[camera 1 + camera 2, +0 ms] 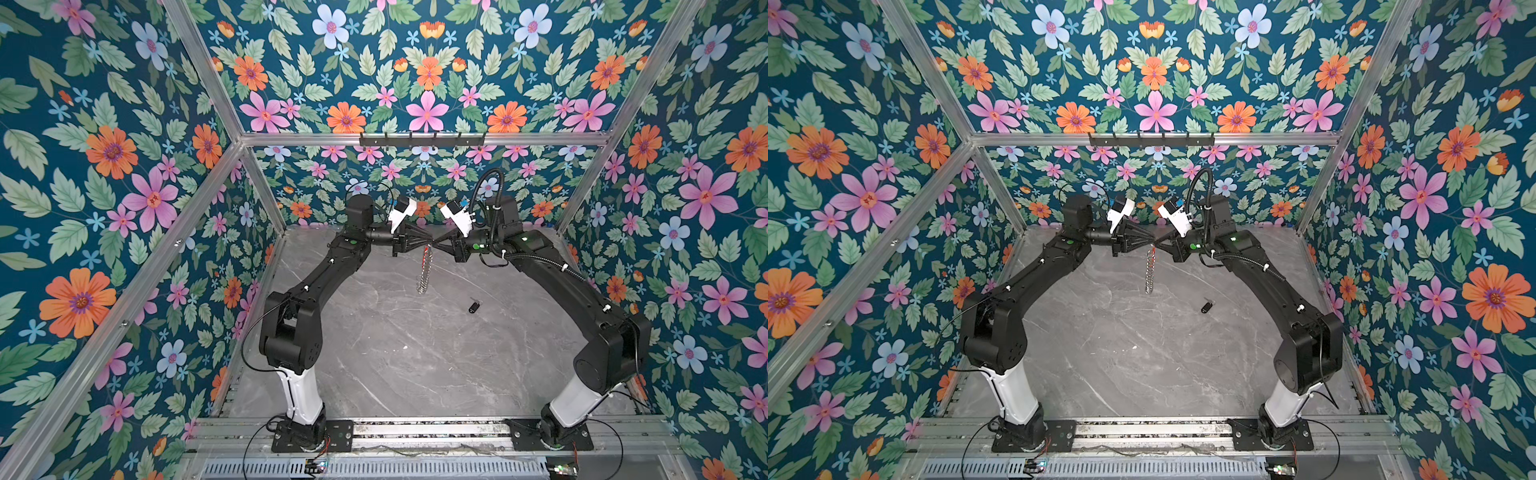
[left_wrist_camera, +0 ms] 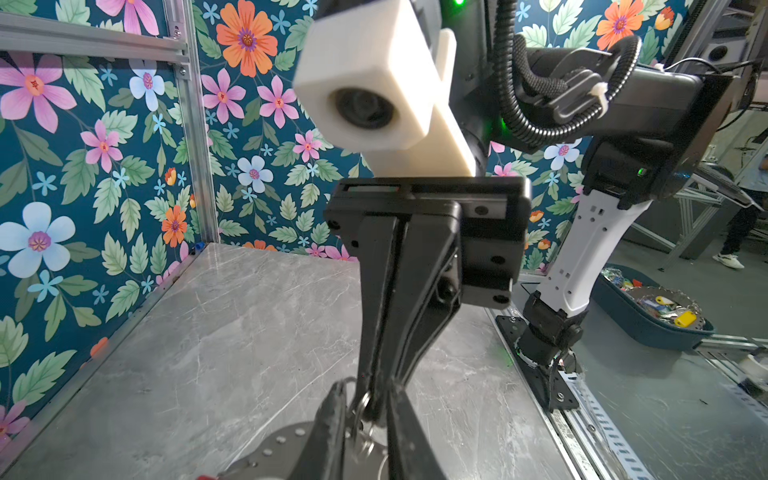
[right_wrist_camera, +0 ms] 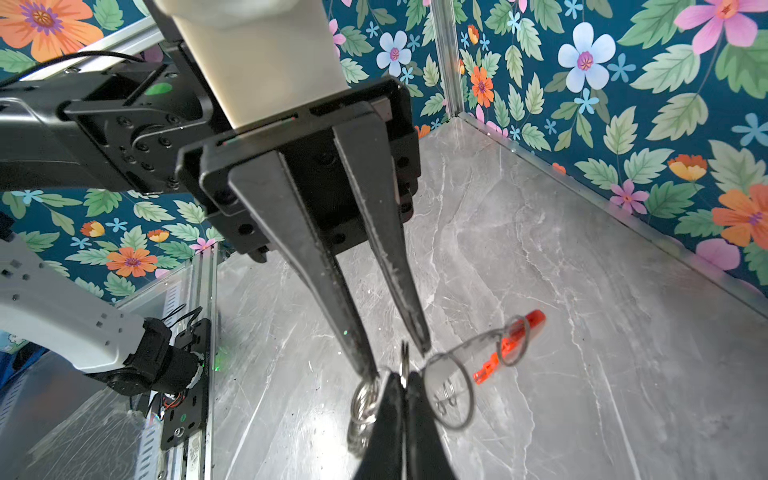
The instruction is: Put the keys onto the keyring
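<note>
The right gripper (image 2: 378, 409) has its jaws pressed together on the thin wire of the keyring (image 1: 423, 272). A small steel loop (image 3: 404, 365) sticks out at its tips. The left gripper (image 3: 397, 360) meets it head-on, jaws a little apart, one fingertip on either side of the right gripper's tips. One fingertip (image 3: 369, 372) sits against a bunch of loops and the other just beside the hoop wire. Whether they pinch anything I cannot tell.

In both top views the keyring hangs edge-on from that meeting point, at the far middle of the grey marble table (image 1: 415, 353), with its red bar (image 3: 509, 338) towards the top. Its lowest loops hang clear of the table.

The keys (image 1: 473, 307) lie flat on the table, a small black fob nearer than the keyring and to its right. They are well apart from both grippers and from the ring, and nearer the right arm than the left.

Both forearms slant inward from their bases on the metal rail (image 1: 415, 430) at the near edge, and so fence in the open middle of the table. A black hook rail (image 1: 422, 140) is fixed to the far crossbar above the grippers. Floral walls close the left, right and far sides. The left wrist view shows a dark blue bin (image 2: 648, 328) of bright oddments outside the cell, beyond the right arm's base.
</note>
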Controlling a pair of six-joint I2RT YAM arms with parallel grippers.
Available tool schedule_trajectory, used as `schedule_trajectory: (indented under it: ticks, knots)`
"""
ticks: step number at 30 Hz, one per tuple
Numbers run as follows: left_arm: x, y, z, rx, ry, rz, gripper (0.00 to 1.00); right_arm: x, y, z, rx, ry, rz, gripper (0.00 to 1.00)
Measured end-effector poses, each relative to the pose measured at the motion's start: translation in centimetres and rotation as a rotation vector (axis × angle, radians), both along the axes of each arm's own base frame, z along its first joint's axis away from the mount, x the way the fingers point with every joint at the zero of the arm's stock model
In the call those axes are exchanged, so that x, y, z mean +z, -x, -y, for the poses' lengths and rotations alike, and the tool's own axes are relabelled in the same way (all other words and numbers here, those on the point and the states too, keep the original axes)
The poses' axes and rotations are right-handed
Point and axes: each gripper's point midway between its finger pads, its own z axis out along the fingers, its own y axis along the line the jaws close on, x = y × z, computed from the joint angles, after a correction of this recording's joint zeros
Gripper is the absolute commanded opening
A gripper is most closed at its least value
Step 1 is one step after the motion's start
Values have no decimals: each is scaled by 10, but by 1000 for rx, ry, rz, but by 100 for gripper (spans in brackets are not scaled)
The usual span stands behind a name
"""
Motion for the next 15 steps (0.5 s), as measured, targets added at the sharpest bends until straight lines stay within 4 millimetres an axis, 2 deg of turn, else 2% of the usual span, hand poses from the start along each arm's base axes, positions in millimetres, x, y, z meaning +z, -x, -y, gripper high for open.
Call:
schedule_trajectory:
  ticks: [9,15]
  knots:
    - [0,-11,-12,36,-1,-8,20,-1,2,1,1,2,-2,0]
    - [-5,-10,-11,34,-7,-22,22,6,1,-1,6,-7,14,0]
